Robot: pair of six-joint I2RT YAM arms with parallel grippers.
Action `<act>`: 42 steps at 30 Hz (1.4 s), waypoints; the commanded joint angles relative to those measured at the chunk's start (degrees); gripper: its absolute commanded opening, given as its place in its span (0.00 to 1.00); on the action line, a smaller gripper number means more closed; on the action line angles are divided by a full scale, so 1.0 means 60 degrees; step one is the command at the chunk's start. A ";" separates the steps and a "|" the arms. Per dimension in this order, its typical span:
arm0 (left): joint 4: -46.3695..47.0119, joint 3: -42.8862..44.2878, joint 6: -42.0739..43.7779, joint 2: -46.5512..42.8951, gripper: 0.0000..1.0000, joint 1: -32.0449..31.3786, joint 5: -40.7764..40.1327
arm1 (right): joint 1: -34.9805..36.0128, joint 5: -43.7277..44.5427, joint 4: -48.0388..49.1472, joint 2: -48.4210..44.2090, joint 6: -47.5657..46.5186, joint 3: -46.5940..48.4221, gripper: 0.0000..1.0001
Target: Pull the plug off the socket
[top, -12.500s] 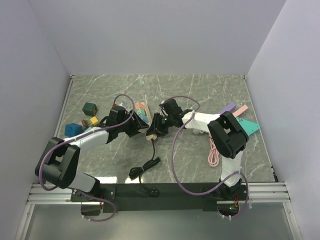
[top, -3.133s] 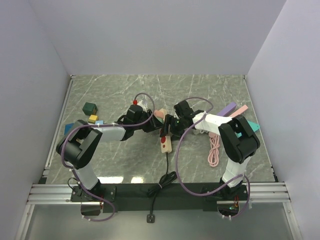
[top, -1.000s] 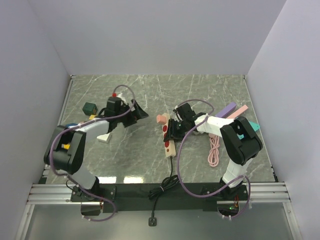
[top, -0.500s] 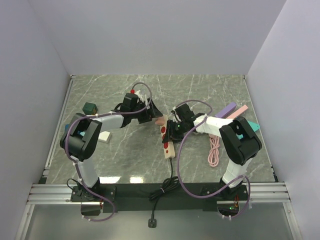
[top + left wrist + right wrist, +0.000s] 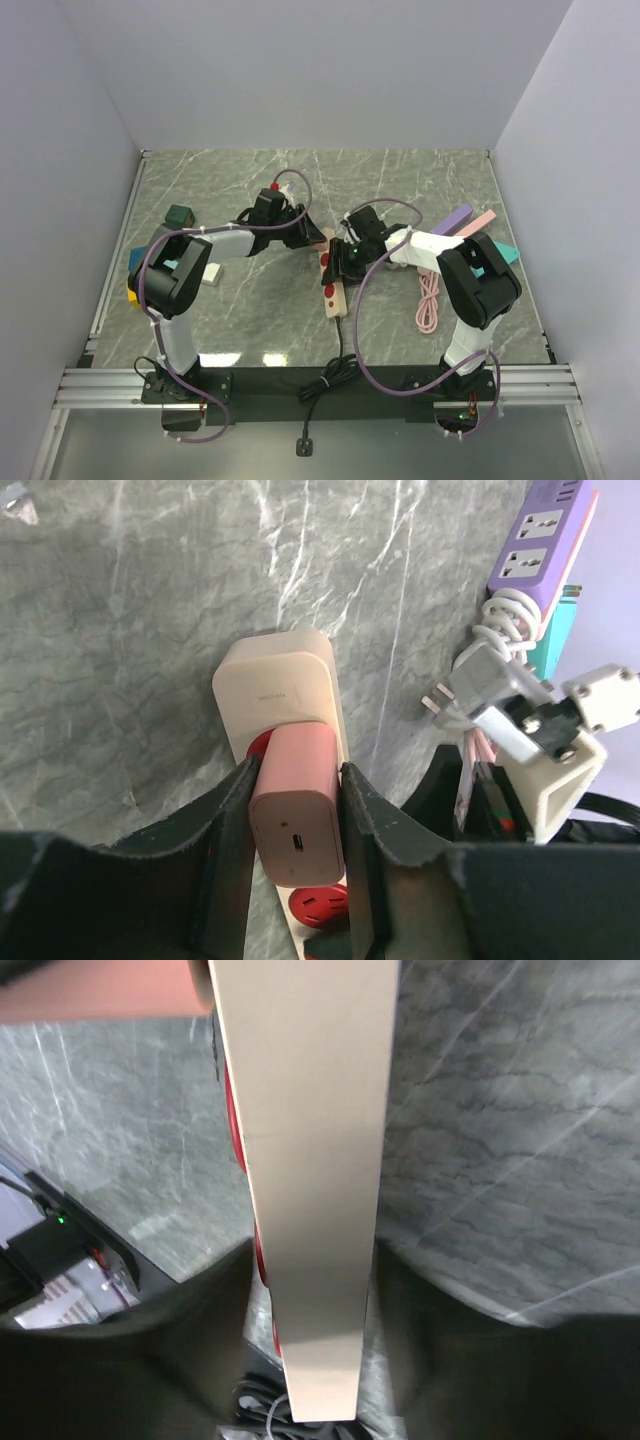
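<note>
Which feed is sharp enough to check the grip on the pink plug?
Left wrist: sharp, evenly lit; left gripper presses both sides of the pink rectangular plug in the cream plastic power strip. Right wrist: strip too close and blurred, right gripper dark, contact unclear. Top external: crisp, plug tiny, glare on the grey marble table by the bases.

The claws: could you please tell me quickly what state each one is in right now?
Left claw: closed on the pink plug.
Right claw: partly open around the beige power strip.
</note>
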 commanded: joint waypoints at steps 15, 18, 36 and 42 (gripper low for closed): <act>0.1508 -0.0944 -0.1412 -0.1012 0.01 -0.0027 0.1304 | -0.0003 0.0721 0.0927 0.0781 0.0679 0.1103 0.59; 0.1977 -0.1150 -0.1676 -0.1043 0.00 -0.0012 0.1479 | -0.0017 0.0531 0.1059 0.1163 0.0898 0.1089 0.34; -0.0306 -0.0916 0.1456 -0.1570 0.00 0.0544 0.1244 | -0.0559 0.2478 -0.0580 0.1531 0.1119 0.0693 0.00; -0.0877 -0.1019 0.2511 -0.1789 0.00 0.1204 0.1816 | -0.0998 0.2610 -0.1006 0.1663 0.1162 0.0576 0.00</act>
